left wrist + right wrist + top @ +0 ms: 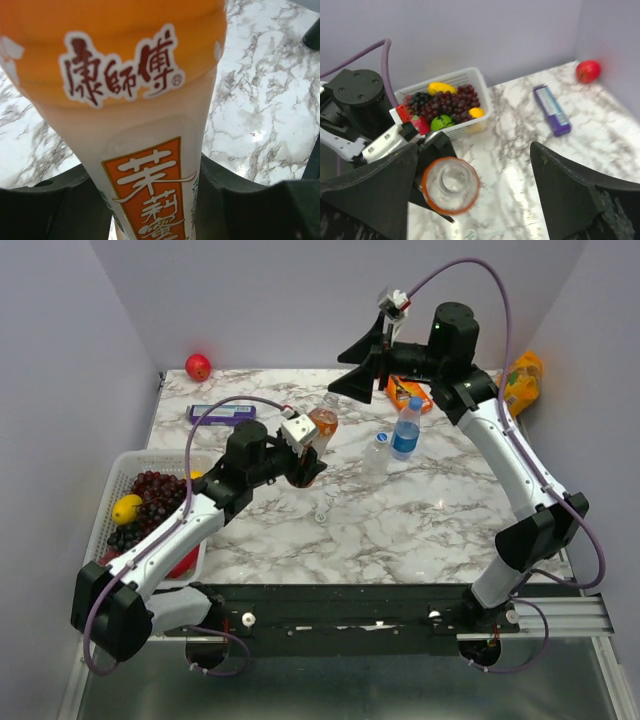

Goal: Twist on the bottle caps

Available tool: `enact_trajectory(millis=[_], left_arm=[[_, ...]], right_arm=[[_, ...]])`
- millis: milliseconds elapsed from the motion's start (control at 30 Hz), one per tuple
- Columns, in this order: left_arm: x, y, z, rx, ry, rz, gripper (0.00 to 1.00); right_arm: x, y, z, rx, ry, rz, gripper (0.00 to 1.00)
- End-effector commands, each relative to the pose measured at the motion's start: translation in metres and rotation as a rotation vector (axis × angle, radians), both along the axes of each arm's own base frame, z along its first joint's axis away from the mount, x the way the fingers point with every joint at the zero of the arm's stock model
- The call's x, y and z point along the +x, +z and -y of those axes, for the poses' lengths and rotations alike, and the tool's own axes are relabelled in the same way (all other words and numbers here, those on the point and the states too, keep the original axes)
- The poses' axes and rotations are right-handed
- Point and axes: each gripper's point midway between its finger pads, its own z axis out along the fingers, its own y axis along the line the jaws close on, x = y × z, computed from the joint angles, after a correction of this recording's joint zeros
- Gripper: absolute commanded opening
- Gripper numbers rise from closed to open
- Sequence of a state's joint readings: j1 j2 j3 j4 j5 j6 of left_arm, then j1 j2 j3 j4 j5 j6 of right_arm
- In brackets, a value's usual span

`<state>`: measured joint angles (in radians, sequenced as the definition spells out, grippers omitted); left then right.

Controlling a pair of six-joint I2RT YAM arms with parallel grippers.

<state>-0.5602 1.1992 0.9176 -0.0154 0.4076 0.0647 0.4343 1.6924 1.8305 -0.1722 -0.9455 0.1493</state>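
Left wrist view: the left gripper (152,205) is drawn in narrow around the orange bottle (135,100). Its dark fingers (65,205) lie against both sides of the lower body with no gap showing. The bottle is held up off the counter (450,520), long axis tilted. Seen from the right wrist, its orange-ringed mouth is uncapped and faces up at a tilt, toward the right gripper. The right gripper (475,149) hangs above the orange bottle, spread wide and empty, with the mouth below it and off-centre between its fingers.

From above, one whitish cap (321,513) lies on the counter on the near side of the orange bottle, toward the arm bases and apart from it. As I judge it, the left arm is occupied, so the free right gripper would have to descend past the orange bottle to reach that cap. The blue-labelled bottle (405,430) and the clear bottle (378,452) stand to the right of the orange bottle.
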Motion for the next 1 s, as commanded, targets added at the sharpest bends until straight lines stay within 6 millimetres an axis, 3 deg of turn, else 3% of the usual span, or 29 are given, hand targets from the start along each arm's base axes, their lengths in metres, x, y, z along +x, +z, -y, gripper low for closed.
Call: enact_trajectory(millis=[0,67,100,133,167,200,233,267,333,367,433,467,567,700,867,967], left_arm=[[0.010,0.014,-0.051,0.036,0.197,0.061,0.47],[0.015,0.018,-0.067,0.022,0.272,0.058,0.45],[0.018,0.026,-0.075,-0.002,0.312,0.077,0.42],[0.026,0.028,-0.090,-0.011,0.380,0.081,0.28],[0.028,0.027,-0.097,-0.026,0.421,0.071,0.21],[0.031,0.035,-0.105,-0.045,0.446,0.098,0.19],[0.035,0.037,-0.114,-0.067,0.485,0.090,0.14],[0.036,0.040,-0.120,-0.084,0.510,0.092,0.10],[0.038,0.048,-0.130,-0.122,0.554,0.098,0.01],[0.041,0.051,-0.141,-0.133,0.592,0.097,0.01],[0.043,0.065,-0.151,-0.183,0.627,0.122,0.00],[0.045,0.068,-0.159,-0.191,0.657,0.127,0.00],[0.043,0.073,-0.171,-0.198,0.698,0.142,0.00],[0.039,0.070,-0.184,-0.189,0.736,0.130,0.00],[0.037,0.065,-0.190,-0.213,0.751,0.098,0.00],[0.034,0.061,-0.194,-0.225,0.756,0.079,0.00]], right_arm=[[-0.003,0.025,0.022,-0.085,-0.030,0.220,1.00],[-0.001,0.001,0.018,-0.145,0.030,0.216,1.00],[-0.001,-0.001,0.016,-0.176,0.057,0.293,0.99],[-0.009,-0.021,0.017,-0.238,0.092,0.240,0.97],[-0.007,-0.044,0.008,-0.285,0.137,0.225,0.95],[-0.011,-0.049,0.006,-0.320,0.163,0.258,0.93],[-0.020,-0.075,0.008,-0.404,0.226,0.287,0.89],[-0.032,-0.089,-0.004,-0.453,0.273,0.314,0.88],[-0.039,-0.137,-0.005,-0.609,0.327,0.366,0.86],[-0.054,-0.155,-0.013,-0.650,0.385,0.387,0.86],[-0.058,-0.175,-0.015,-0.715,0.404,0.479,0.84],[-0.072,-0.206,-0.014,-0.754,0.454,0.447,0.84],[-0.083,-0.243,-0.010,-0.816,0.529,0.455,0.84],[-0.093,-0.287,-0.003,-0.919,0.628,0.479,0.78],[-0.096,-0.321,-0.013,-0.964,0.678,0.545,0.76],[-0.099,-0.332,-0.020,-0.969,0.693,0.540,0.72]])
